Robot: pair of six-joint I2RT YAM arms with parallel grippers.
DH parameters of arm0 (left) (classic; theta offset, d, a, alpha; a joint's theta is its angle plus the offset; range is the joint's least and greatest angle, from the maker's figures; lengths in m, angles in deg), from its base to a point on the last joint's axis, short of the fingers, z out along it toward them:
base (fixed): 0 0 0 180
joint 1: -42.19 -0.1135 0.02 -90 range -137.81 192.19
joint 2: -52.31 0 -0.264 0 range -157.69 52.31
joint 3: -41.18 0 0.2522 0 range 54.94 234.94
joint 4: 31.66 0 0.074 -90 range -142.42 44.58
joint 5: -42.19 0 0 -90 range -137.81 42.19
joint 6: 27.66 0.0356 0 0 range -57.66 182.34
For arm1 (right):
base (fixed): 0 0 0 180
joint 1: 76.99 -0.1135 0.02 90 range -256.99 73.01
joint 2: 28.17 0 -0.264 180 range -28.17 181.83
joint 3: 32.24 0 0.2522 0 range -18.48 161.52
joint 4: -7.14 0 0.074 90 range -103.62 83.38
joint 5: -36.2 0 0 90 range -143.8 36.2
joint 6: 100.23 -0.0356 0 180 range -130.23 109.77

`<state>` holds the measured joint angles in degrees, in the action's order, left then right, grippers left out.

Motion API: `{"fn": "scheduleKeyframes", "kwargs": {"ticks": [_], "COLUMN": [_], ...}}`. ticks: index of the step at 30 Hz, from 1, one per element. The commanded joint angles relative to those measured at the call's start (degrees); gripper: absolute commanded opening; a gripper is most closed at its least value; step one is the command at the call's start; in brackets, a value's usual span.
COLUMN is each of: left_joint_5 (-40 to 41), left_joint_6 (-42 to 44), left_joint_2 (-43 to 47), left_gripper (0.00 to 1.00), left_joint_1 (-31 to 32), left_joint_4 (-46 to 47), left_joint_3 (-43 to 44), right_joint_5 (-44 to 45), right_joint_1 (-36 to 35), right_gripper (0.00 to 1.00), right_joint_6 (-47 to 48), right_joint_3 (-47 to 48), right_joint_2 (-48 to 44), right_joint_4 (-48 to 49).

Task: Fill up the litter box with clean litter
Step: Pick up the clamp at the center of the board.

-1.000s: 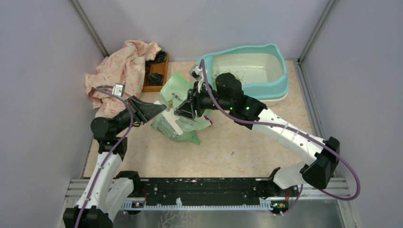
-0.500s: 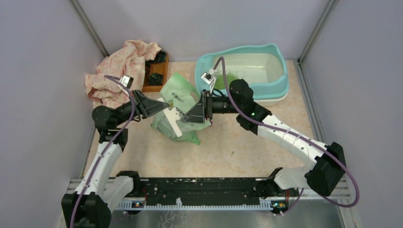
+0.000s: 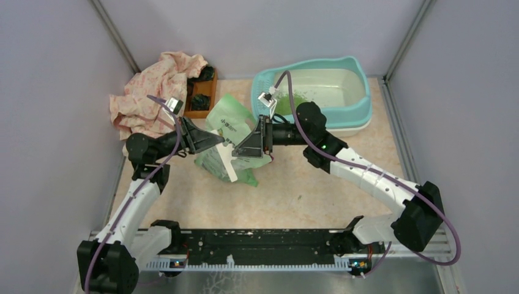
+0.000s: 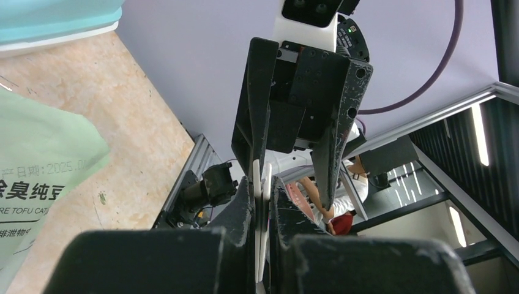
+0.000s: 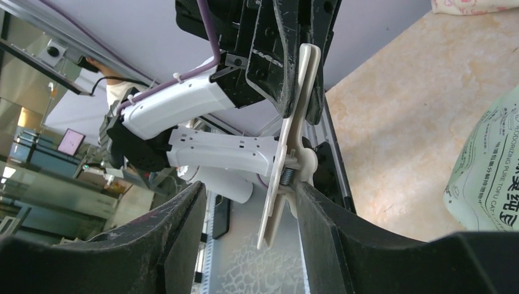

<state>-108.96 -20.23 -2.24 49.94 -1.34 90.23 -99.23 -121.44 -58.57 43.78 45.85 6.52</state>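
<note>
Far right corner of the worktop: the litter box, teal rim around a cream basin. Inside it, toward its left end, a low patch of clean litter, loose green granules. Left of the box, near the middle of the worktop, a pale green printed bag, lying flat. Far left corner: a pink patterned cloth, with a small brown wooden tray at its right side.

Left end effector over the bag's near-left side, pinched tight on one end of a white clip. In the left wrist view, both fingers flat against the clip's thin blades. Right end effector facing it from the right, partly open, one finger on either side of the same clip at its spring end. Contact there hard to judge.

Both end effectors apart from the litter. Box and granules beyond the right end effector, toward the far edge, behind that arm's wrist.
</note>
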Motion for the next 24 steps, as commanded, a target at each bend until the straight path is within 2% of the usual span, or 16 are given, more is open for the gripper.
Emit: {"fn": "scheduleKeyframes", "kwargs": {"ticks": [1, 15, 24], "left_joint_5": [-0.41, -0.16, 0.23], "left_joint_6": [-0.07, 0.52, -0.14], "left_joint_2": [0.49, 1.28, 0.67], "left_gripper": [0.00, 0.00, 0.00], "left_joint_1": [0.42, 0.86, 1.78], "left_joint_4": [2.29, 1.16, 2.40], "left_joint_3": [2.59, 3.14, 3.38], "right_joint_5": [3.07, 6.27, 4.10], "right_joint_1": [0.19, 0.41, 0.41], "right_gripper": [0.56, 0.54, 0.54], "right_joint_6": [3.59, 6.75, 4.45], "right_joint_3": [2.53, 2.51, 1.86], "right_joint_2": [-1.55, -2.17, -0.32], "right_joint_4": [-2.21, -6.88, -2.11]}}
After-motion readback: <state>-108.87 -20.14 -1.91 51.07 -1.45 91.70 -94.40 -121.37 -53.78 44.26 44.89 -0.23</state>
